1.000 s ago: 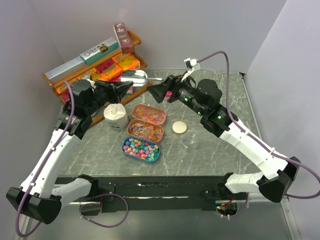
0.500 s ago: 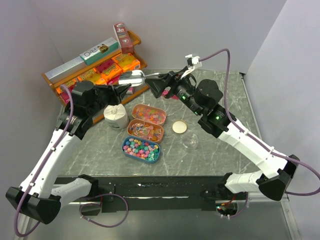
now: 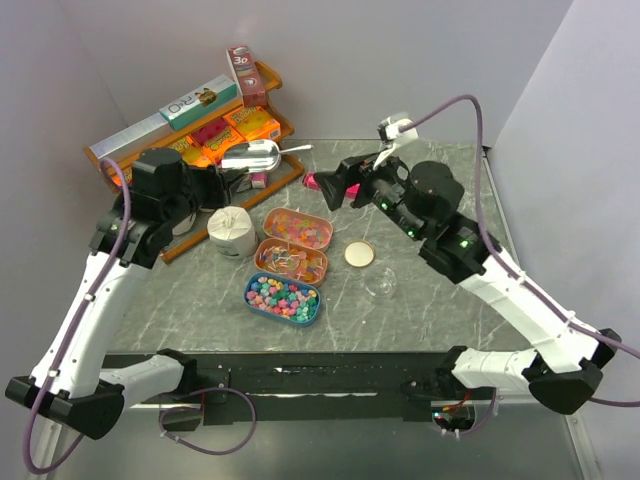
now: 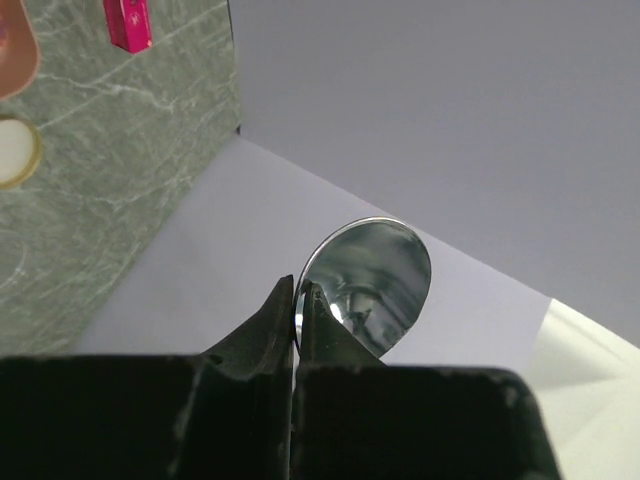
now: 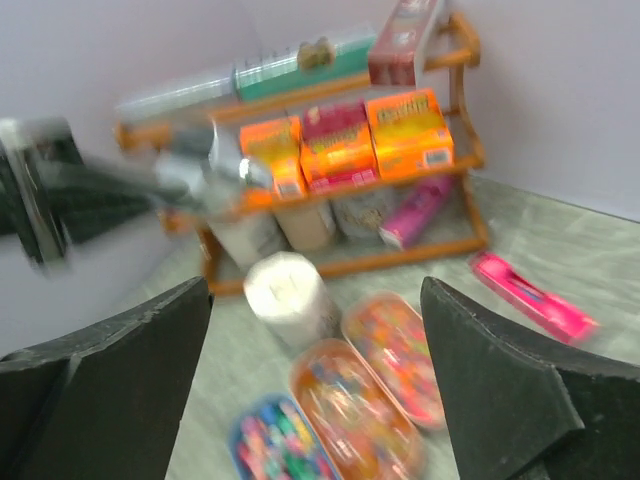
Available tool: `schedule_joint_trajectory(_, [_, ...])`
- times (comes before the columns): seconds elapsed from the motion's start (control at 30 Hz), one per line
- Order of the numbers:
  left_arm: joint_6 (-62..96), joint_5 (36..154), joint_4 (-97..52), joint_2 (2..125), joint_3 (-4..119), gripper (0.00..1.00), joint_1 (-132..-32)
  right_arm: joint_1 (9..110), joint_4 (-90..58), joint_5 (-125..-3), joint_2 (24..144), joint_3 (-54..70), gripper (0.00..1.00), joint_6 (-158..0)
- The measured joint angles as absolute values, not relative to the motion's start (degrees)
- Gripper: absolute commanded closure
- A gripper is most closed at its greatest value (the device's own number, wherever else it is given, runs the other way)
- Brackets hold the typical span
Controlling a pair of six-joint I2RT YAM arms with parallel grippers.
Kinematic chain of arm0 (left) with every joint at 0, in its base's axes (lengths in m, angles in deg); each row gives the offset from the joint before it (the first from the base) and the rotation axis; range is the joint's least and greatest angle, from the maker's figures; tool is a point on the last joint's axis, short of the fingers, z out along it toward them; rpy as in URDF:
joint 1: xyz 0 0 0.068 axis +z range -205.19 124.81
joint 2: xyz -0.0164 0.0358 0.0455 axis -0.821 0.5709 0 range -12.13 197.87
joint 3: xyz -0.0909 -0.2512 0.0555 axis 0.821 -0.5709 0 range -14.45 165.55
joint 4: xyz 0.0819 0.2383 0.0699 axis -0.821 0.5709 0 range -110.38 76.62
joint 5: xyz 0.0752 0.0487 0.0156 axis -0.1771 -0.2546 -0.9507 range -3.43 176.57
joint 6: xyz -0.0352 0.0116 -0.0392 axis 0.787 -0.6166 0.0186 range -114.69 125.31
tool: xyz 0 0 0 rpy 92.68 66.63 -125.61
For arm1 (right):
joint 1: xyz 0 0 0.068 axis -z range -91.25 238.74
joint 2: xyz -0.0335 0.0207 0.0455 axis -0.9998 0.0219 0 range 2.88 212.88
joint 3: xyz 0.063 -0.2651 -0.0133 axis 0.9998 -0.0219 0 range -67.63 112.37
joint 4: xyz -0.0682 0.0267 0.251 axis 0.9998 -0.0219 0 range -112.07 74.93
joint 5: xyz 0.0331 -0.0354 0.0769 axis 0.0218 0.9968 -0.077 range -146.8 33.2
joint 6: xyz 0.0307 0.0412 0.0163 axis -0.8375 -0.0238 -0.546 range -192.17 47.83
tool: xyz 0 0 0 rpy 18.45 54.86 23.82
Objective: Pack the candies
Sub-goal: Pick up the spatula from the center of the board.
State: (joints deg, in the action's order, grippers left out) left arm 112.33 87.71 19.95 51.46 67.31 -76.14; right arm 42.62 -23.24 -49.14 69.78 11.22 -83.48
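Before me, a wooden rack holds orange cardboard boxes; a round gold lid lies on the marbled surface.

Left jaws pinched, right jaws wide

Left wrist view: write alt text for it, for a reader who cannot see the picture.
The left gripper is pinched shut on the rim of a shiny metal scoop, held up against a plain grey wall. At upper left lies the marbled table with a pink box and a round lid.
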Motion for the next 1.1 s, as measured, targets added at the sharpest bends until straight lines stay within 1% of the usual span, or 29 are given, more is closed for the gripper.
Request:
schedule_joint_trajectory(0.17, [106.73, 86.66, 27.34, 52.32, 71.18, 0.99, -76.14, 42.59, -35.89, -54.23, 70.34, 19.44, 0.09, -72.79])
schedule_joint_trajectory(0.3, [102.19, 86.71, 33.57, 53.32, 71.46, 0.99, -76.14, 42.59, -42.51, -60.02, 69.86, 19.68, 0.11, -66.76])
schedule_joint_trajectory(0.43, [97.31, 87.23, 38.34, 53.41, 71.46, 0.99, -76.16, 41.85, -49.16, -66.60, 70.74, 19.90, 0.15, -62.48])
schedule_joint_trajectory(0.5, [95.22, 87.95, 39.54, 53.06, 71.22, 0.99, -76.16, 40.54, -51.56, -68.61, 71.90, 20.01, 0.20, -61.03])
schedule_joint_trajectory(0.53, [94.17, 88.57, 39.93, 52.78, 70.85, 0.99, -76.16, 39.77, -52.46, -69.27, 72.55, 20.01, 0.22, -60.44])
schedule_joint_trajectory(0.7, [90.21, 92.19, 41.40, 49.78, 65.45, 0.99, -76.18, 37.50, -55.02, -71.85, 76.03, 20.14, 0.27, -59.92])
schedule_joint_trajectory(0.97, [88.72, 96.41, 42.36, 47.99, 60.16, 0.99, -76.18, 35.95, -56.59, -74.38, 79.59, 20.25, 0.35, -59.90])
schedule_joint_trajectory(1.07, [88.79, 97.68, 42.03, 47.40, 59.44, 0.99, -76.18, 34.92, -56.59, -74.97, 80.07, 20.16, 0.39, -59.94])
schedule_joint_trajectory(1.1, [88.79, 98.25, 41.55, 47.11, 59.03, 0.99, -76.18, 34.64, -56.57, -75.17, 80.09, 20.07, 0.43, -60.09])
